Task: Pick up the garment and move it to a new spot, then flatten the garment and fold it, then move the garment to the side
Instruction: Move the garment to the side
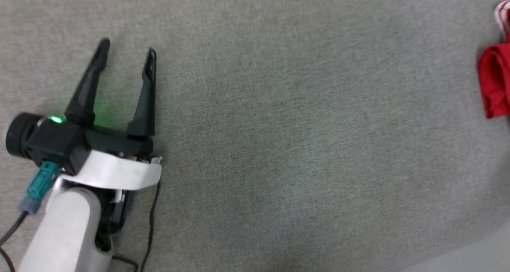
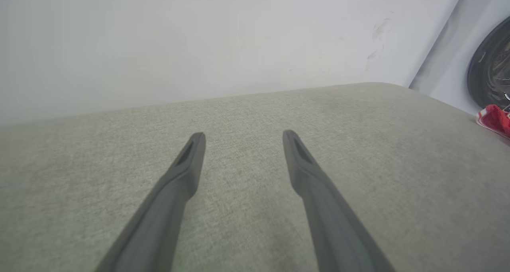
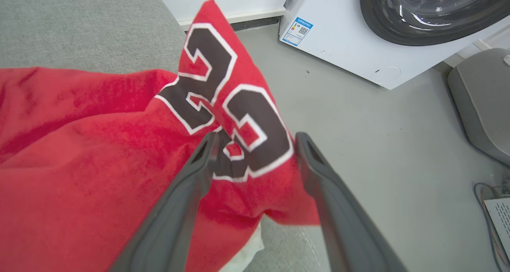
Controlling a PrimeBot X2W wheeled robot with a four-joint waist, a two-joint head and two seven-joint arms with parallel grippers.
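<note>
Now | head: left gripper spread wide, empty, over grey cushion; garment bunched at right edge | left wrist: fingers apart, nothing between | right wrist: right gripper fingers apart, unclamped, garment's black white-outlined "23" between them; washer sticker unreadable

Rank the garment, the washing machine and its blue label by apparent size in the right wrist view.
1. garment, though nearness to the camera inflates it.
2. washing machine, partly cut off.
3. blue label.
</note>
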